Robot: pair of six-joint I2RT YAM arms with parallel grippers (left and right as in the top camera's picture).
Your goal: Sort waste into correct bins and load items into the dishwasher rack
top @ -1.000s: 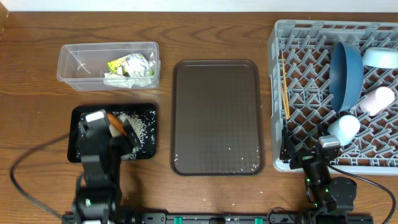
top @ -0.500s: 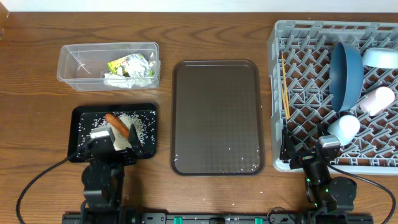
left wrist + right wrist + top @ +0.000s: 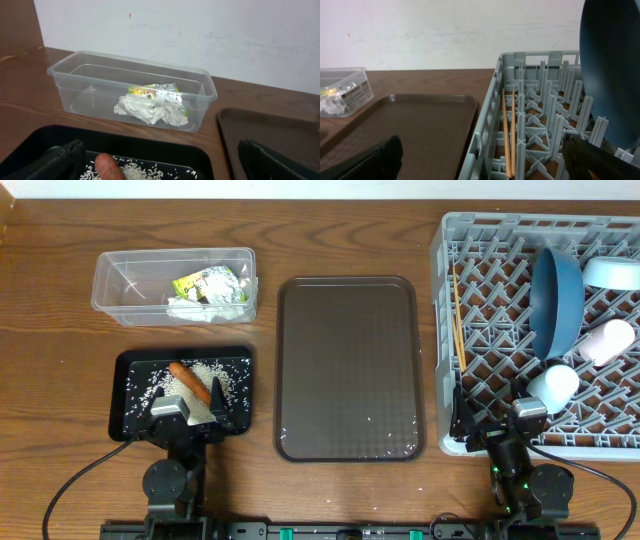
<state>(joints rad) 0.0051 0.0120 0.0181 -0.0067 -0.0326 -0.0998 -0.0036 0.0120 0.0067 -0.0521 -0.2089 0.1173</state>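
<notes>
Since a second ago my left arm has drawn back from over the black tray [image 3: 130,360] toward the near table [image 3: 50,330] edge, uncovering the carrot [image 3: 188,381] and rice [image 3: 215,375] inside it. My left gripper [image 3: 185,420] now sits at the tray's near rim, fingers [image 3: 57,160] spread wide and holding nothing. From the left wrist view, the carrot's end shows low between the fingers, nearer the left one, with grains scattered just beside it.

Straight ahead, past the tray's far rim and a strip of bare table, stands the clear tub [image 3: 65,75]. The tissue [image 3: 145,110] and wrapper [image 3: 155,91] lie in it together, toward its right end. A corner of the brown tray [image 3: 345,290] is ahead of the right finger, with a narrow gap between it and the black tray.

My right gripper [image 3: 497,430] has not moved. It rests at the near left corner of the rack [image 3: 445,330], fingers [image 3: 370,160] wide apart and empty. The chopsticks [image 3: 509,130] lie ahead between them, along the rack's left wall. The blue bowl [image 3: 558,295] stands on edge ahead of the right finger. The light-blue cup [image 3: 553,387], white cup [image 3: 610,340] and small light-blue bowl [image 3: 612,273] lie farther right. Open brown tray lies ahead of the left finger.
</notes>
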